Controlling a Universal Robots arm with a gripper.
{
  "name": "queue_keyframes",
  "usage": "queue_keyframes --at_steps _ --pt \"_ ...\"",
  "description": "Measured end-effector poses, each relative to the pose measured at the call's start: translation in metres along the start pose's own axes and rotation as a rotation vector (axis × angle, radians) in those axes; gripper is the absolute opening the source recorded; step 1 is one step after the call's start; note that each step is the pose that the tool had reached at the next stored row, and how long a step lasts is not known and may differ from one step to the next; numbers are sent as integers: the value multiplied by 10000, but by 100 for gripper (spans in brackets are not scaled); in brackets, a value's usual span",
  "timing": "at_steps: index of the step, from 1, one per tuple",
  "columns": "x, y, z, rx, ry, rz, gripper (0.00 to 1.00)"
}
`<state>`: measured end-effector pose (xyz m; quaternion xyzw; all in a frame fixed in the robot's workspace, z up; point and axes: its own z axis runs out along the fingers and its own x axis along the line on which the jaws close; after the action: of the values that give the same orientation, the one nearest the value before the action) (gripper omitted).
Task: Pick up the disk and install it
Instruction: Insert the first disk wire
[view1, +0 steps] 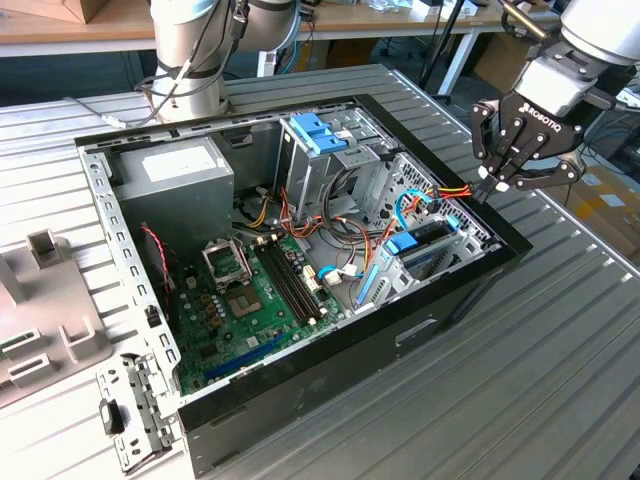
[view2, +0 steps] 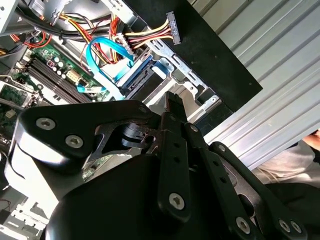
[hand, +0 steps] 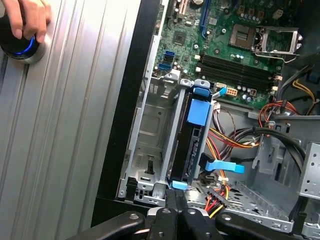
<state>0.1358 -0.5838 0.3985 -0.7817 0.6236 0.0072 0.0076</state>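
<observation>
Black and open-sided, the computer case (view1: 330, 350) lies flat on the ribbed metal table (view1: 560, 340) in the exterior view. My gripper (view1: 497, 183) hangs above the case's corner at the exterior view's right, fingers drawn together with nothing between them. Just below it the disk (view1: 425, 247) stands on edge in the drive cage (view1: 440, 215), a blue tab showing on top. A grey power supply (view1: 175, 170) sits at the far left of the case, and the green motherboard (view1: 250, 290) covers the floor.

In the second wrist view my black fingers (view2: 175, 150) are pressed shut, pointing toward the cage, where the blue rails of the disk (view2: 137, 75) show beside a blue cable (view2: 97, 62) and a loose bundle of red and yellow wires (view2: 145, 32).

In the first wrist view the disk (hand: 187, 145) sits upright in its slot, dark body with a blue latch at each end, next to an empty bay (hand: 147, 145). My fingertips (hand: 172, 210) are just short of its near end. A person's hand (hand: 27, 17) rests on a round button on the table.
</observation>
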Motion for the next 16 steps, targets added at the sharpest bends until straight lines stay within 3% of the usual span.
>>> queue_keyframes --at_steps 9,16 --pt "0 0 0 -8 -1 -408 11" --pt "0 0 0 -20 -2 -988 11"
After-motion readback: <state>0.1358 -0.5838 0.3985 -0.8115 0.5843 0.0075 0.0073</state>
